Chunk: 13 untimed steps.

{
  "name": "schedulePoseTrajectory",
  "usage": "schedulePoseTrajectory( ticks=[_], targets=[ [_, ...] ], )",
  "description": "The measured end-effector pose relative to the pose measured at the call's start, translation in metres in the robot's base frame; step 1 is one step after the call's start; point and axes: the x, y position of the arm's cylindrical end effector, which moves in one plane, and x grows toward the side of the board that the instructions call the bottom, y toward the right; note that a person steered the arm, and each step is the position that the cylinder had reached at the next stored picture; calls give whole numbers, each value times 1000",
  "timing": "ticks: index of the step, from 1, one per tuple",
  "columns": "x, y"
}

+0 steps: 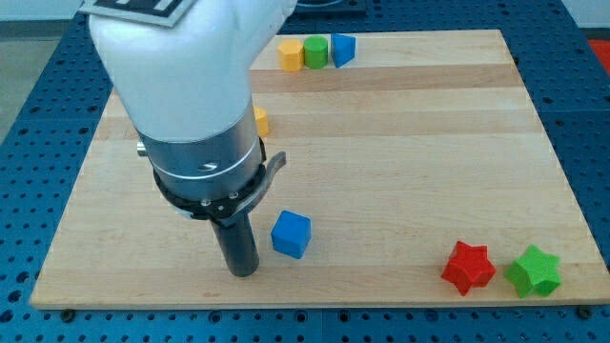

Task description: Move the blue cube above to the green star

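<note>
The blue cube (291, 234) lies on the wooden board (400, 143) at the view's lower middle. The green star (534, 272) sits near the view's bottom right corner, with a red star (468, 267) touching or nearly touching its left side. My tip (245, 272) is just left of the blue cube and slightly below it, a small gap apart. The arm's white and grey body covers the board's upper left.
At the view's top middle, a yellow block (290, 54), a green block (315, 52) and a second blue block (342, 50) stand in a row. An orange-yellow block (260, 121) peeks out from behind the arm. The board's bottom edge is close below my tip.
</note>
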Motion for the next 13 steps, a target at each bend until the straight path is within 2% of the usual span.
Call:
schedulePoseTrajectory(
  ticks=[3,5,6,13],
  targets=[
    [-18,40],
    [-23,-5],
    [-30,-9],
    [-41,5]
  ],
)
